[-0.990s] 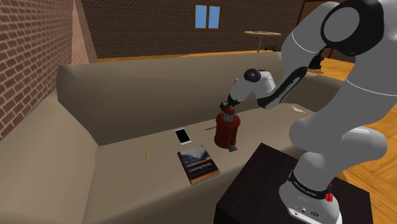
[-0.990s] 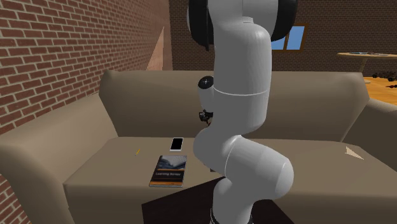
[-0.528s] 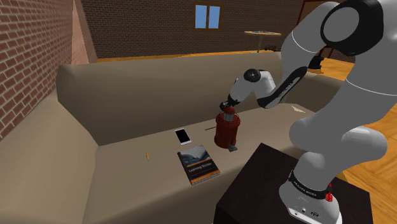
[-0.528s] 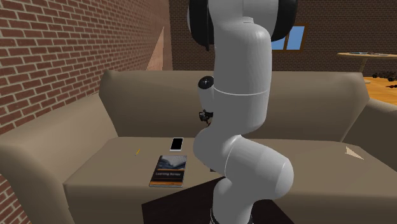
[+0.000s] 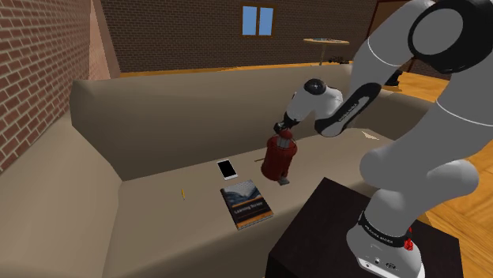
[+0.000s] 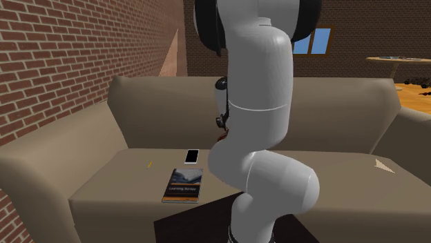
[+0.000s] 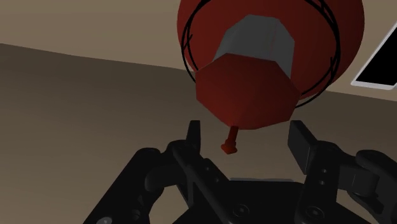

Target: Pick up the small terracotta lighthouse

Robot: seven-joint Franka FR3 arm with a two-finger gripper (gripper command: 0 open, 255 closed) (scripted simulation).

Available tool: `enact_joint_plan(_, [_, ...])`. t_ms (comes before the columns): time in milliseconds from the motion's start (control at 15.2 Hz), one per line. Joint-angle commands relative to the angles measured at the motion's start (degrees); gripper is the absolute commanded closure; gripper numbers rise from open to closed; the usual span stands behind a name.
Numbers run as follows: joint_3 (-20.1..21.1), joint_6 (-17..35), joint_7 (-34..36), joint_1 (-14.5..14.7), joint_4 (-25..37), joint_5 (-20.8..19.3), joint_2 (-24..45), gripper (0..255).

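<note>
Beige sofa seat (image 5: 158, 197) holds a dark book (image 5: 246, 203) that says "Learning". The black gripper (image 7: 245, 135) is clamped on the roof of the small red lighthouse (image 5: 278, 158), just beside the book.

Matt red lighthouse (image 5: 277, 159), smooth beige sofa (image 5: 170, 118), rough brick wall (image 5: 39, 75)

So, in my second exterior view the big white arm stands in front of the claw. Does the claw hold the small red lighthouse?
Observer: Yes. In the wrist view the all-black two-finger claw clasps the roof of the small dark red lighthouse between its fingers.
Operator: Is it upright?
Observer: No. In the shoulder view it is tilted under the claw; whether its base touches the beige sofa seat, I cannot tell.
</note>
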Motion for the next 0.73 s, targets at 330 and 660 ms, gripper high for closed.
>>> enact_joint_plan(330, [-12.3, -4.08, -19.95, 15.27, -1.99, 21.83, -5.05, 255])
enact_joint_plan(660, [-16.15, -6.69, -24.83, 20.15, -1.84, 27.05, -7.07, 255])
